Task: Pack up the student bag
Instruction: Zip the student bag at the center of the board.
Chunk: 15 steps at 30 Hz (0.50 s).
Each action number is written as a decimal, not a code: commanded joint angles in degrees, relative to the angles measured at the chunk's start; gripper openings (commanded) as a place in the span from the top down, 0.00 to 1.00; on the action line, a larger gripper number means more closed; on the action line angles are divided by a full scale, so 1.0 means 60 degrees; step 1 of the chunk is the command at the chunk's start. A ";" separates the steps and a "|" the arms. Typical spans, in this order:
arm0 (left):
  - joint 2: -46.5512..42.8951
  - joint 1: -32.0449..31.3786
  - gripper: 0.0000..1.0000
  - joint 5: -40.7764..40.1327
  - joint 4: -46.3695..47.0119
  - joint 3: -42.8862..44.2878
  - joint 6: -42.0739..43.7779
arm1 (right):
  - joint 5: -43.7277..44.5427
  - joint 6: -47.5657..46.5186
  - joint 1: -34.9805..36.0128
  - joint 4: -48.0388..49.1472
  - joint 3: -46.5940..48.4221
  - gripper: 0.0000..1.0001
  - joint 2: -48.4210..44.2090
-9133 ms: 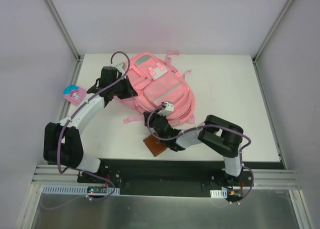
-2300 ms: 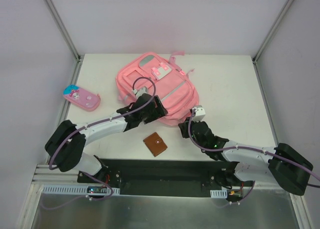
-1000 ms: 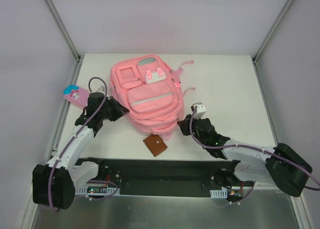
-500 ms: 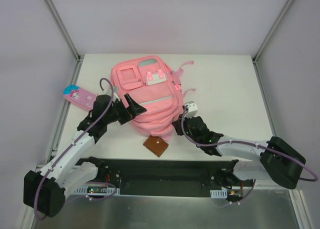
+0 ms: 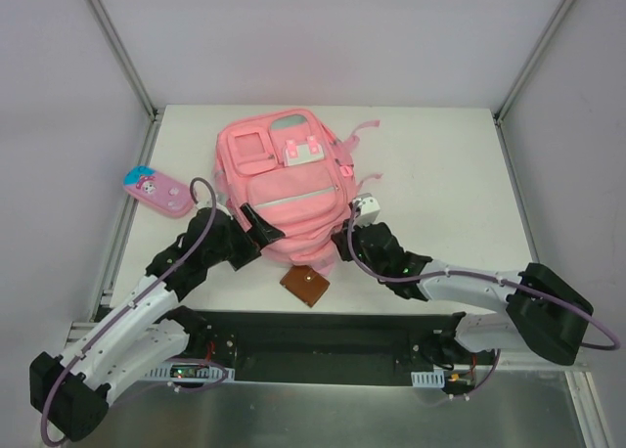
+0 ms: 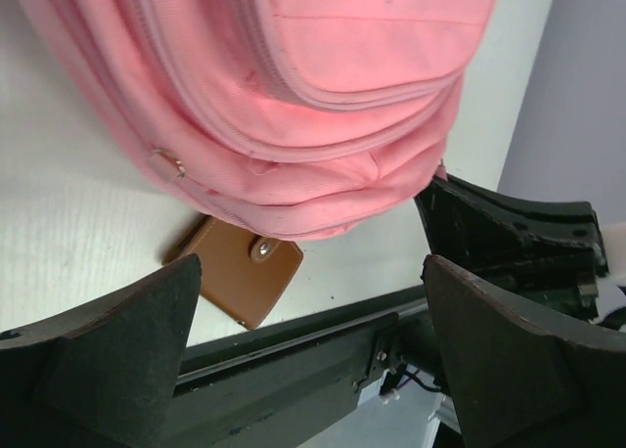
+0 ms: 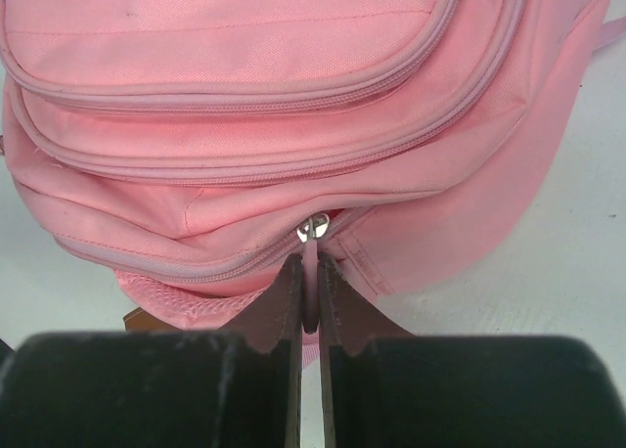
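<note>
White matte counter (image 5: pixel 440 194), boxed in by pale lilac walls (image 5: pixel 323 37) and slanting aluminium posts (image 5: pixel 117 47). The large pink fabric student bag (image 5: pixel 289 189) lies flat near its middle, pockets up, top end toward me. My left fingers (image 6: pixel 117 340) stand wide apart, holding nothing, beside the bag's near left corner. My right fingers (image 7: pixel 279 316) pinch its pink zipper pull (image 7: pixel 310 272). A brown leather wallet (image 5: pixel 305 284) lies partly under the bag's near edge. A small pink cartoon pencil case (image 5: pixel 156 191) sits by the counter's left edge.
</note>
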 commanded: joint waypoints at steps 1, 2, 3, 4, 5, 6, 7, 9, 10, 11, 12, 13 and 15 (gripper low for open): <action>0.0377 -0.0208 0.05 -0.1086 -0.0727 -0.0135 -0.0897 | 0.0000 -0.0187 0.0190 0.0798 0.0679 1.00 0.0106; 0.0510 -0.0266 0.05 -0.1173 -0.0654 -0.0091 -0.0898 | 0.0014 -0.0188 0.0205 0.0813 0.0708 1.00 0.0077; 0.0613 -0.0325 0.06 -0.1218 -0.0537 -0.0004 -0.0898 | 0.0029 -0.0188 0.0219 0.0813 0.0708 1.00 0.0048; 0.0817 -0.0485 0.07 -0.1508 -0.0420 0.0026 -0.0912 | 0.0029 -0.0173 0.0249 0.0871 0.0708 1.00 0.0033; 0.0935 -0.0544 0.08 -0.1584 -0.0274 0.0026 -0.0927 | 0.0014 -0.0188 0.0263 0.0901 0.0723 1.00 -0.0011; 0.1052 -0.0574 0.09 -0.1628 -0.0040 0.0012 -0.0970 | -0.0029 -0.0217 0.0264 0.0887 0.0781 1.00 -0.0011; 0.1329 -0.0589 0.10 -0.1628 0.0165 -0.0032 -0.1029 | -0.0059 -0.0232 0.0293 0.0901 0.0811 1.00 -0.0026; 0.1623 -0.0589 0.14 -0.1628 0.0401 -0.0076 -0.1117 | -0.0190 -0.0246 0.0351 0.0901 0.0869 1.00 -0.0055; 0.1886 -0.0589 0.17 -0.1686 0.0692 -0.0076 -0.1132 | -0.0220 -0.0275 0.0409 0.0901 0.0928 1.00 -0.0055; 0.2019 -0.0589 0.21 -0.1803 0.0796 -0.0047 -0.1132 | -0.0278 -0.0276 0.0454 0.0901 0.0943 1.00 -0.0041; 0.2122 -0.0589 0.34 -0.1935 0.0884 0.0055 -0.1088 | -0.0322 -0.0305 0.0483 0.0901 0.0957 1.00 -0.0011; 0.2268 -0.0589 0.41 -0.2270 0.0986 0.0114 -0.0900 | -0.0294 -0.0319 0.0541 0.0887 0.0943 1.00 -0.0026; 0.2357 -0.0487 0.75 -0.2477 0.1075 0.0289 -0.0708 | -0.0250 -0.0392 0.0629 0.0887 0.0928 1.00 -0.0069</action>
